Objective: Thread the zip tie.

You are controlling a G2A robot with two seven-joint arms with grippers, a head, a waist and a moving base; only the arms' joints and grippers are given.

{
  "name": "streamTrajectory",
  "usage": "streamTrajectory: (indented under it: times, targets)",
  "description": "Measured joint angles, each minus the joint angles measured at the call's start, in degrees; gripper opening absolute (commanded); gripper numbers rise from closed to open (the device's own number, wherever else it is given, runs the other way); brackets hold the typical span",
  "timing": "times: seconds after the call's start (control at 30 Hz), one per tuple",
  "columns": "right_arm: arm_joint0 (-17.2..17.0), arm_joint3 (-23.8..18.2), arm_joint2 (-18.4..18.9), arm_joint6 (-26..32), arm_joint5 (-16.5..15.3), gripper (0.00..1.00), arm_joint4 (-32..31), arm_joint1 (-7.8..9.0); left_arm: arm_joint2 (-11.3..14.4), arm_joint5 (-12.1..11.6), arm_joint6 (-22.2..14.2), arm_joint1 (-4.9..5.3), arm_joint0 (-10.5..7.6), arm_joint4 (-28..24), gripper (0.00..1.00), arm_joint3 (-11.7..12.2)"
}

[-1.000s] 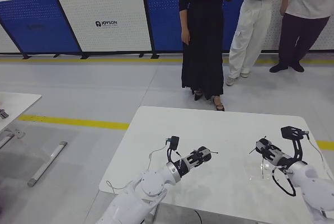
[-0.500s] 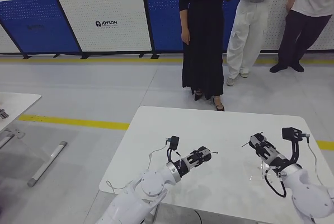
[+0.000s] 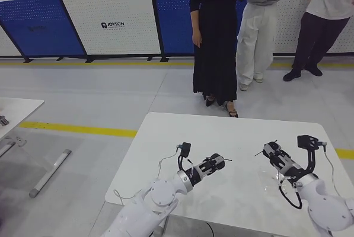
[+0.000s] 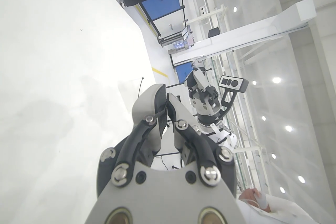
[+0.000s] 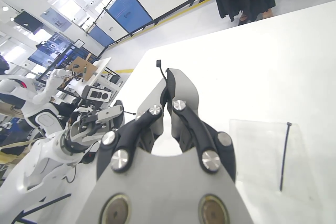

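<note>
My left gripper (image 3: 217,162) hovers over the middle of the white table (image 3: 236,127), shut on a thin black zip tie (image 3: 226,159) whose square head (image 4: 142,83) sticks out past the fingertips. My right gripper (image 3: 269,150) hangs to its right, shut on a black zip tie (image 5: 160,68) with the square head (image 5: 158,62) poking out towards the left gripper. A stretch of bare table separates the two tips. In the right wrist view the left gripper (image 5: 115,110) shows farther off. In the left wrist view the right gripper (image 4: 197,78) shows beyond my own fingers (image 4: 157,100).
A clear plastic sheet (image 5: 252,135) lies on the table under the right arm, with a spare black zip tie (image 5: 284,154) on it. People stand on the floor beyond the table's far edge. Another white table (image 3: 10,112) stands far left.
The right gripper has moved a little left and away from me, towards the left gripper, still holding its zip tie. The left arm has kept still.
</note>
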Motion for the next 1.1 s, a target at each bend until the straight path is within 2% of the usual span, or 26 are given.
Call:
streamTrajectory:
  times: [0.13, 0.23, 0.6, 0.73, 0.9, 1.1]
  targets:
    - [-0.6, -1.0, -3.0, -5.3, 0.9, 0.00, -3.4, -0.73, 1.6, -0.2, 1.5, -0.46, -1.50, 1.4, 0.00, 1.4]
    - [-0.3, -0.6, -4.5, -6.9, 1.9, 0.00, -4.5, -1.10, 2.2, 0.1, 3.4, -0.67, -2.15, 2.7, 0.00, 2.4]
    - [-0.5, 0.0, -4.6, -7.3, 1.3, 0.00, -4.5, -1.26, 2.2, 0.1, 3.3, -0.67, -2.14, 2.7, 0.00, 2.4]
    - [-0.1, 1.2, -7.2, -10.3, 1.7, 0.00, -5.6, -2.06, 2.2, 0.1, 3.3, -0.67, -2.14, 2.7, 0.00, 2.4]
    - [2.9, 4.1, -12.2, -11.2, 2.3, 0.00, -6.4, -3.45, 2.2, 0.1, 3.3, -0.67, -2.14, 2.7, 0.00, 2.4]
    - [3.4, 4.5, -12.5, -11.0, 2.3, 0.00, -6.1, -3.63, 2.2, 0.1, 3.3, -0.67, -2.14, 2.7, 0.00, 2.4]
